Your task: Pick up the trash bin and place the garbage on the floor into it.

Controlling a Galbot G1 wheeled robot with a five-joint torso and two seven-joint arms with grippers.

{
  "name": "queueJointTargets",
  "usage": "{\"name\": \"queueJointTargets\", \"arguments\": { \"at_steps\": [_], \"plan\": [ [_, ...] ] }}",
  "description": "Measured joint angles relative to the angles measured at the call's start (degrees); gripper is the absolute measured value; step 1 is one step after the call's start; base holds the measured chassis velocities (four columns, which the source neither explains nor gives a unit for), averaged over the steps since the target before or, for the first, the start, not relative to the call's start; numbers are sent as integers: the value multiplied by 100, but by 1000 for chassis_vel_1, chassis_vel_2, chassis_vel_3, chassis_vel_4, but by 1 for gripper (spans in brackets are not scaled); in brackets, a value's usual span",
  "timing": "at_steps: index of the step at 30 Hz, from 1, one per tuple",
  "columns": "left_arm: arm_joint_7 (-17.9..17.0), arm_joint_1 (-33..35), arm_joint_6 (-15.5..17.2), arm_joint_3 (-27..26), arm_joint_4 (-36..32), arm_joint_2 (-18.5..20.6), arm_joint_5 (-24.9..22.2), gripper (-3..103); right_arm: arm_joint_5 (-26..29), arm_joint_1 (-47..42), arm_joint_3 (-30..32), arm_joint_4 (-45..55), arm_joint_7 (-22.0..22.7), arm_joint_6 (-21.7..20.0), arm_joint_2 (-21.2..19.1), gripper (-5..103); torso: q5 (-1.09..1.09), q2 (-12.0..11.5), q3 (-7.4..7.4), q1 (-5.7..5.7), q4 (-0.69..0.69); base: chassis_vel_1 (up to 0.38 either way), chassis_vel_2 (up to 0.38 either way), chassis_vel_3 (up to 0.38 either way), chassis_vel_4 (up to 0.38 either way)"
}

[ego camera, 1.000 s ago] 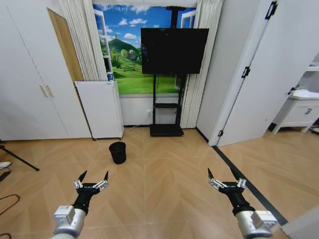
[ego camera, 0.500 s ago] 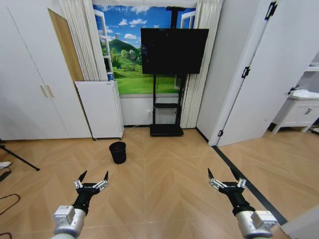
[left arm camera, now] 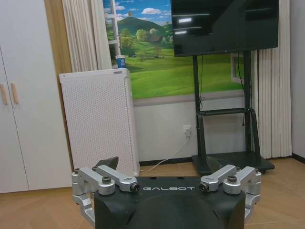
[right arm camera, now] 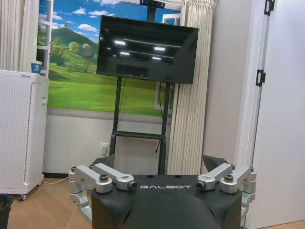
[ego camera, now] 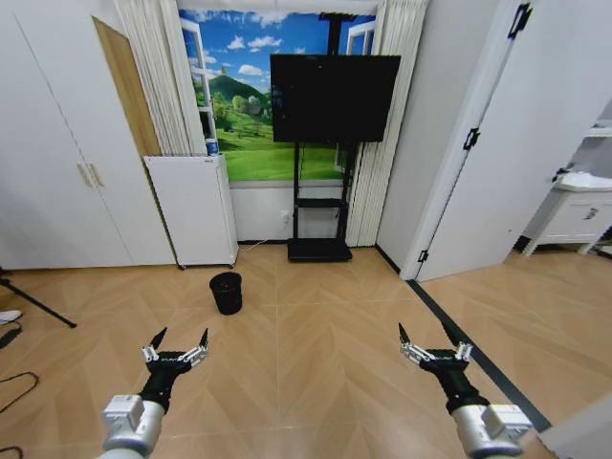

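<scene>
floor (ego camera: 316,354): light tan herringbone wood running across the whole room, with a dark strip on the right side heading toward the door.
TV (ego camera: 334,98): big black screen on a dark stand against the far wall, in front of the green-hills picture.
white appliance (ego camera: 192,210): tall perforated box to the left of the TV stand, with a small blue cup sitting on top.
trash bin (ego camera: 226,293): small round black one, stood upright on the floor just in front of the white appliance, well ahead of both arms and closer to the left one. Its edge also peeked into the right wrist view (right arm camera: 4,210).
left gripper (ego camera: 177,340): held low and out front on the left, jaws spread wide apart with nothing between them, well short of the bin.
right gripper (ego camera: 424,337): same deal on the right side, jaws wide apart and empty, hanging above bare floor near the dark strip.
</scene>
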Motion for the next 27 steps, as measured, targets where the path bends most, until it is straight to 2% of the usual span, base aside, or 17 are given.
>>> {"name": "queueJointTargets", "arguments": {
  "at_steps": [27],
  "plan": [
    [0,0,0,0,0,0,0,100,0,0,0,0,0,0,0,100,0,0,0,0,0,0,0,0,0]
  ]
}}
